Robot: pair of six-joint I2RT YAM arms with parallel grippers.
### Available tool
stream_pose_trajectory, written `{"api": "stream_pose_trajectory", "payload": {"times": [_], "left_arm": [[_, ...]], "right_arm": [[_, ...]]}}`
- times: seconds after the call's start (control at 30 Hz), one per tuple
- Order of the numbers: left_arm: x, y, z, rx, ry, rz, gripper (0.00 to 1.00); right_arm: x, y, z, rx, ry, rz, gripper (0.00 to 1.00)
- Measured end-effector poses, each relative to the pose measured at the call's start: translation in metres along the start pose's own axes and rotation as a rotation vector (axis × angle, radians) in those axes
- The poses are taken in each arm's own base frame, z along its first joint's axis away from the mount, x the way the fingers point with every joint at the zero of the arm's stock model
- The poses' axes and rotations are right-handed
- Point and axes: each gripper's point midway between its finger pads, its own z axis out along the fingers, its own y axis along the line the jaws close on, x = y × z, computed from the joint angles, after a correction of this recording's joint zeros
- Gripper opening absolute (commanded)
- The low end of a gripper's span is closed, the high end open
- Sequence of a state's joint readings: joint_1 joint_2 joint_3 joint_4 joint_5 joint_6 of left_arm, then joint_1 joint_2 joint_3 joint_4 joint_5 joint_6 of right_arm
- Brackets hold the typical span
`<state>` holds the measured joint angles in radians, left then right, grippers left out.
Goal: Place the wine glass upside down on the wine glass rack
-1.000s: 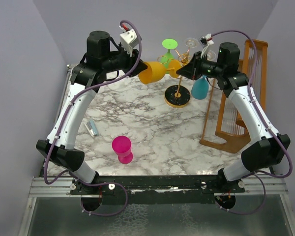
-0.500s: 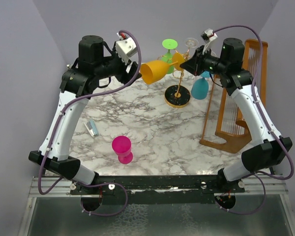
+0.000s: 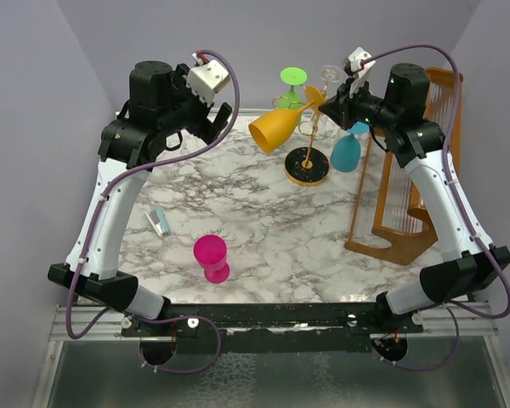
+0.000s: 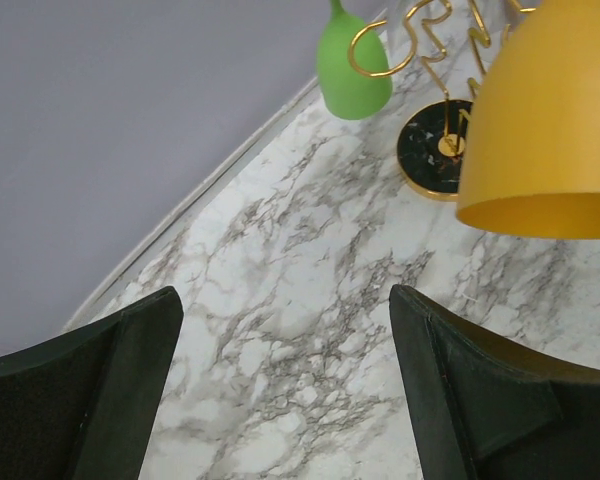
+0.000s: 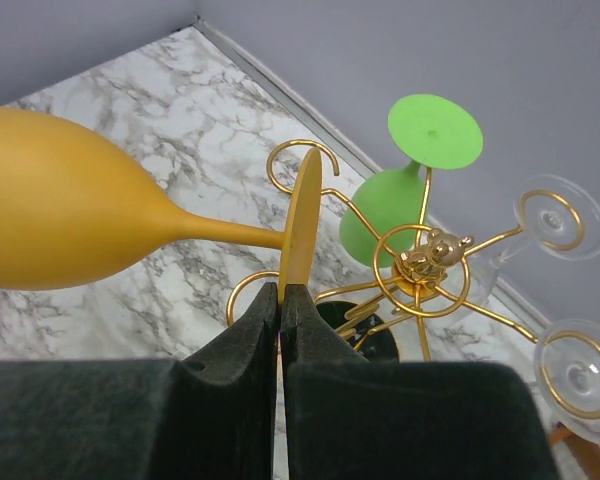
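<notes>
The orange wine glass (image 3: 276, 127) hangs in the air, lying almost sideways with its bowl (image 5: 60, 205) pointing left and slightly down. My right gripper (image 3: 330, 100) is shut on the rim of its foot (image 5: 302, 225), just above the gold wine glass rack (image 3: 308, 157). The rack's ring arms and centre (image 5: 420, 265) lie right behind the foot. My left gripper (image 3: 217, 119) stands open and empty, apart from the bowl (image 4: 540, 120) and to its left. In the left wrist view both fingers (image 4: 100, 390) frame only marble.
On the rack hang a green glass (image 3: 293, 81), two clear glasses (image 3: 331, 76) and a teal glass (image 3: 346, 153). A pink glass (image 3: 211, 257) stands on the marble near the front. A small tube (image 3: 158, 221) lies at the left. A brown wooden frame (image 3: 408, 195) stands at the right.
My left gripper has opened, let go of the orange bowl and drawn back to the left. The right gripper keeps the foot and has risen; the bowl now droops.
</notes>
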<state>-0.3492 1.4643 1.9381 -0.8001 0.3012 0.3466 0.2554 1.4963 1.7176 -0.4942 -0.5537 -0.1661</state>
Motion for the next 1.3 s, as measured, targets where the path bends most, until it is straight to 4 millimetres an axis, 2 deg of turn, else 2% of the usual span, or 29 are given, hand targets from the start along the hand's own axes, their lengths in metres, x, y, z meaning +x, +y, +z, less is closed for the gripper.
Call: {"api": "stream_pose_trajectory", "payload": {"times": [0.27, 0.47, 0.67, 0.97, 1.13, 1.3], "left_arm": [[0.006, 0.026, -0.004, -0.117, 0.024, -0.033, 0.88], [0.006, 0.032, -0.005, -0.144, 0.021, -0.045, 0.89], [0.008, 0.034, -0.005, -0.148, 0.028, -0.05, 0.89], [0.011, 0.034, -0.003, -0.145, 0.033, -0.051, 0.89], [0.012, 0.033, -0.001, -0.143, 0.037, -0.053, 0.89], [0.013, 0.033, 0.0, -0.141, 0.039, -0.053, 0.9]], "right_arm": [[-0.013, 0.014, -0.001, -0.018, 0.01, -0.243, 0.01], [-0.022, 0.025, -0.001, -0.046, 0.018, -0.397, 0.01], [-0.03, 0.021, 0.003, -0.04, 0.031, -0.518, 0.01], [-0.009, 0.026, 0.021, -0.069, 0.121, -0.7, 0.01], [-0.005, 0.023, 0.023, -0.047, 0.155, -0.766, 0.01], [0.012, 0.017, 0.027, -0.019, 0.227, -0.813, 0.01]]}}
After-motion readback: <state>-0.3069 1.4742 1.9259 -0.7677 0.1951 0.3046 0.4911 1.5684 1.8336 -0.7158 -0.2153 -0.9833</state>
